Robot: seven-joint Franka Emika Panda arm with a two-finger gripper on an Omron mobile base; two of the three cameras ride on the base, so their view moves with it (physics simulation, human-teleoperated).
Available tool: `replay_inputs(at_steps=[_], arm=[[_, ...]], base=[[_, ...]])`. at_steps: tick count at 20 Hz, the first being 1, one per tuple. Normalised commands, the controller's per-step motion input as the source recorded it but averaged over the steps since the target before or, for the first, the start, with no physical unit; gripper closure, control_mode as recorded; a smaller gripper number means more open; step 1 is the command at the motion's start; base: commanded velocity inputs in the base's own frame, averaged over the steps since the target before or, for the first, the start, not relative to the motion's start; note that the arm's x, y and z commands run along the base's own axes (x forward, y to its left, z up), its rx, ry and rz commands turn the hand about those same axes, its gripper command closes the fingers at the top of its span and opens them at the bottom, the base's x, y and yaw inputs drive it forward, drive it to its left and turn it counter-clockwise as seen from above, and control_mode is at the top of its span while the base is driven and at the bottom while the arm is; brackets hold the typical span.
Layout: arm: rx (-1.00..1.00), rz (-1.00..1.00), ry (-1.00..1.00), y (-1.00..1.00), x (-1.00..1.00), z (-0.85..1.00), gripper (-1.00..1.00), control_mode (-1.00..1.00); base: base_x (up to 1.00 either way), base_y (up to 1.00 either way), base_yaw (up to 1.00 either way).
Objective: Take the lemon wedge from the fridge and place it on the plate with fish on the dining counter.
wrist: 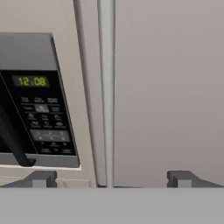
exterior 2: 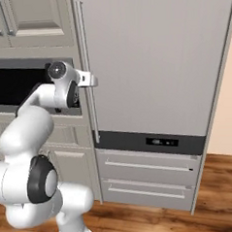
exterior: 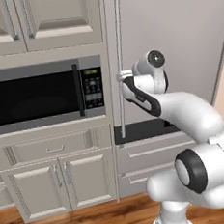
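The fridge [exterior: 175, 40] [exterior 2: 153, 62] [wrist: 166, 87] is a tall light-grey appliance, and its door is shut. Its long thin bar handle [exterior: 118, 35] [exterior 2: 82, 32] [wrist: 106, 87] runs down the door's left edge. My gripper [exterior: 121, 76] [exterior 2: 91, 79] [wrist: 111, 178] is open at about mid-height of the handle. In the hand view the bar stands between the two fingertips, and neither pad touches it. The lemon wedge is hidden behind the shut door. The plate with fish and the dining counter are out of view.
A black-fronted built-in microwave [exterior: 35, 97] [exterior 2: 14, 87] [wrist: 39, 113] sits just left of the handle. Beige cabinets [exterior: 57, 182] lie under and above it. Below a black band the fridge has drawers [exterior 2: 150, 169]. The floor [exterior 2: 219, 179] is wood.
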Motion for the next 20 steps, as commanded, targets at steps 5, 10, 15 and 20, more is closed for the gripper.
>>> replay_inputs(at_steps=[5,10,15,20], arm=[[0.01,0.0,0.0,0.13,0.34,0.0,-1.0,-1.0],[0.0,0.0,0.02,0.14,0.26,-0.04,-1.0,-1.0],[0.0,0.0,0.02,0.0,0.23,0.0,-1.0,-1.0],[0.0,0.0,0.02,-0.05,0.39,-0.06,-1.0,-1.0]], base=[[0.0,0.0,0.0],[0.0,0.0,0.0],[0.0,0.0,0.0],[0.0,0.0,0.0]])
